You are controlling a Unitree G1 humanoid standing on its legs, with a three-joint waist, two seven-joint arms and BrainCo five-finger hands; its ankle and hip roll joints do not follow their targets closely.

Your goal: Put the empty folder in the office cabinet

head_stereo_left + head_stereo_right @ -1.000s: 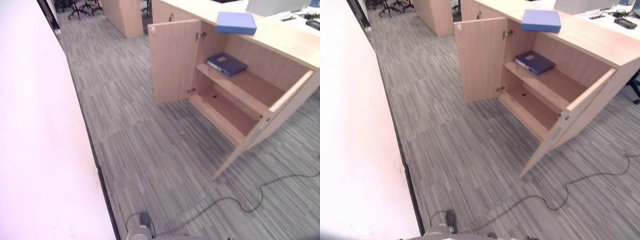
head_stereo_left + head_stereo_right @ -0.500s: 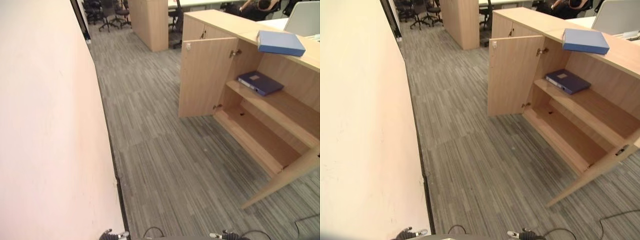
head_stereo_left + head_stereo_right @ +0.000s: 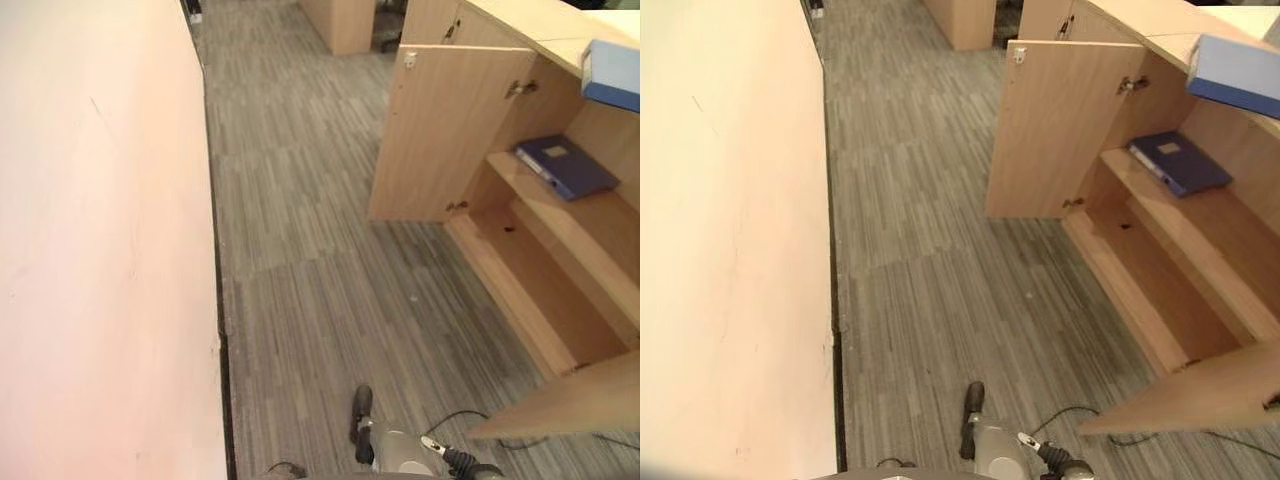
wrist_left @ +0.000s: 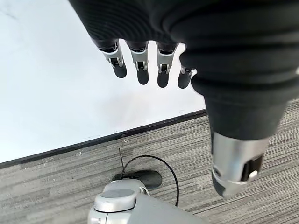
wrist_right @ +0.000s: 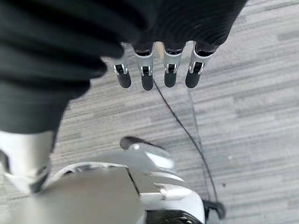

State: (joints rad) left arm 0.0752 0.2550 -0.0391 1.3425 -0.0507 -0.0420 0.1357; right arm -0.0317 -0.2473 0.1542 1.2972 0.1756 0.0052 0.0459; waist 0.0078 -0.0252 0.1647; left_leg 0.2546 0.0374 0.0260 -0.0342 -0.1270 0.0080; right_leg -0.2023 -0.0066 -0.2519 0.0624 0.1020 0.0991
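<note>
Cabinet (image 3: 1160,260): both doors swung wide, shelves exposed, presumably ready for loading.
Light blue folder (image 3: 1237,74): flat on the cabinet-top surface (image 3: 520,18), near its front edge; likely the one to shelve.
Dark blue folder (image 3: 565,166): already flat on upper shelf (image 3: 1200,215).
Left hand (image 4: 140,60): fingers straight, relaxed, holding nothing, over carpet beside wall.
Right hand (image 5: 159,70): same, empty, over carpet.

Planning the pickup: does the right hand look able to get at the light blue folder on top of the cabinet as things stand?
Probably not yet. The right hand hangs open over the carpet, while the light blue folder lies on the cabinet top, well ahead past an open door.
</note>
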